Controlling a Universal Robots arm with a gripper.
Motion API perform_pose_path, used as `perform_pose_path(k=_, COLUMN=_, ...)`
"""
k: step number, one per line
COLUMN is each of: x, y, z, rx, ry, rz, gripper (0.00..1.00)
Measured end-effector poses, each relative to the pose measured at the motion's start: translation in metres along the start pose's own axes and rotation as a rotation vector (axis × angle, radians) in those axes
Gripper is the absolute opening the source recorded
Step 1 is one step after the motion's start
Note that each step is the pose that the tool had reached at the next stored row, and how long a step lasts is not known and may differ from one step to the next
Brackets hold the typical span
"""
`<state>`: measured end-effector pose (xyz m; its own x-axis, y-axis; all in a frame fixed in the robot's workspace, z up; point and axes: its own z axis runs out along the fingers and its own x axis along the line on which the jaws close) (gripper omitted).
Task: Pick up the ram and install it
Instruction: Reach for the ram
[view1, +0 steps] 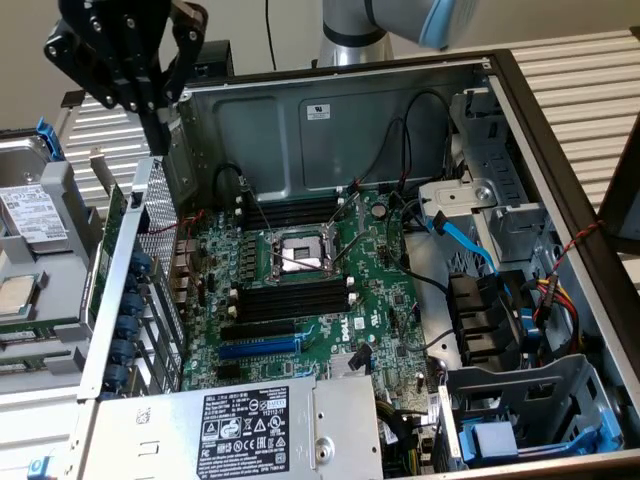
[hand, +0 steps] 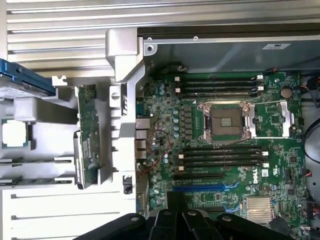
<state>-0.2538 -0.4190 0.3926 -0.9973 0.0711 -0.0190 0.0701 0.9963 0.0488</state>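
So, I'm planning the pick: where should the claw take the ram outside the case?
Likely mid-length, pinching its two flat faces from above: the ram seems to stand on its long edge in the grey holder, leaving the upper edge free.

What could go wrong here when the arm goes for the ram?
The ram stands on edge in the grey holder, so the gripper could strike the holder. A loose red wire lies near the empty memory slots, and the open CPU socket beside them is exposed to a slip.

Computer hardware lab or repair workshop: opened desktop case (view1: 300, 140), bare motherboard (view1: 385, 300), loose hard drive (view1: 30, 215) alongside.
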Motion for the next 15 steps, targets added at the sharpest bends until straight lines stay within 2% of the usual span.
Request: perform_pose_path(k=15, x=0.067, y=-0.0151, z=-0.0019, rx=0.0001, ry=0.0001, rz=0.0, gripper=0.11)
